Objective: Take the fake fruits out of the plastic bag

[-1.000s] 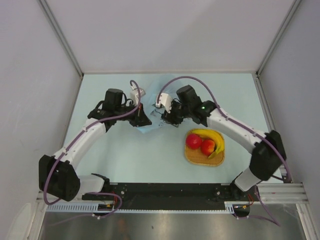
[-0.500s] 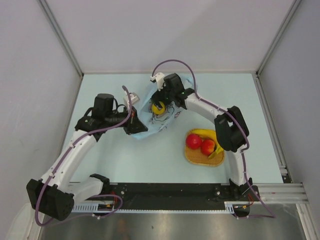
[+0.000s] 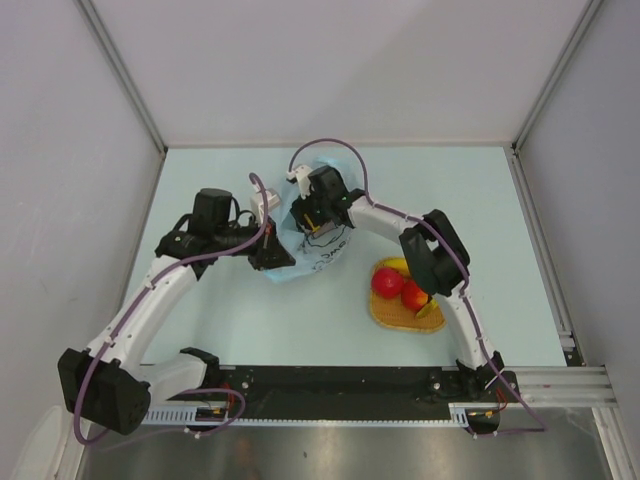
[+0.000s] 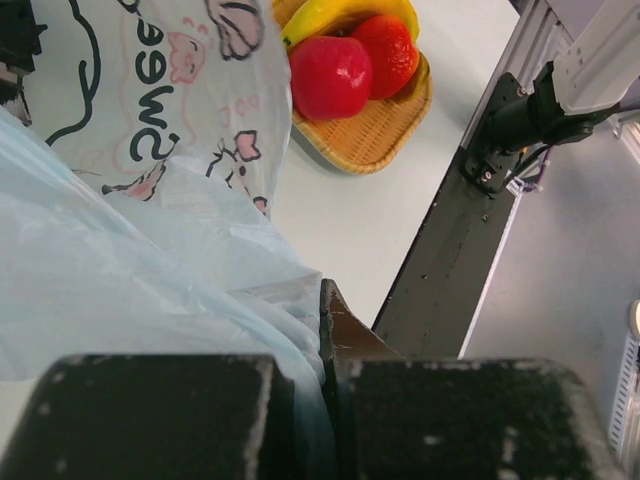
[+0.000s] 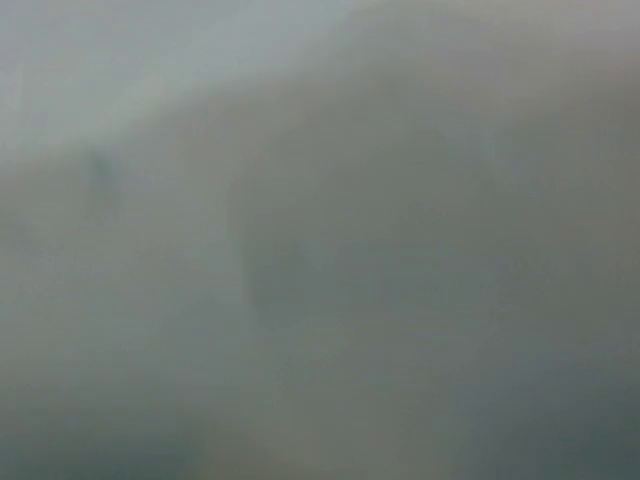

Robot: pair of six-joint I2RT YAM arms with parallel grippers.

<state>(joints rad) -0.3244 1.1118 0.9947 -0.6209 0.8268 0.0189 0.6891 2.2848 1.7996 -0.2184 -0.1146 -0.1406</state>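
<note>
Nearest you, low in the right half of the top view, the woven mat (image 3: 398, 319) holds three of the fake fruits (image 3: 387, 283): two red ones side by side and a yellow banana (image 3: 398, 265) curved along its far edge. The elbow of the right arm (image 3: 432, 255) hangs over the mat's upper right part.

Further up, left of centre, your left gripper (image 3: 273, 257) is clamped fully closed on the near left edge of the plastic bag (image 3: 322, 252). The left wrist view shows the pale blue film pinched between its fingers (image 4: 160, 415). The bag lies crumpled on the table (image 3: 220, 310) at mid-frame, near the mat but not touching it.

Beyond that, your right gripper (image 3: 312, 208) reaches down into the far part of the bag, with plastic around its tips. The right wrist view is only a grey blur, so you cannot tell how wide it stands or whether it holds anything.
</note>
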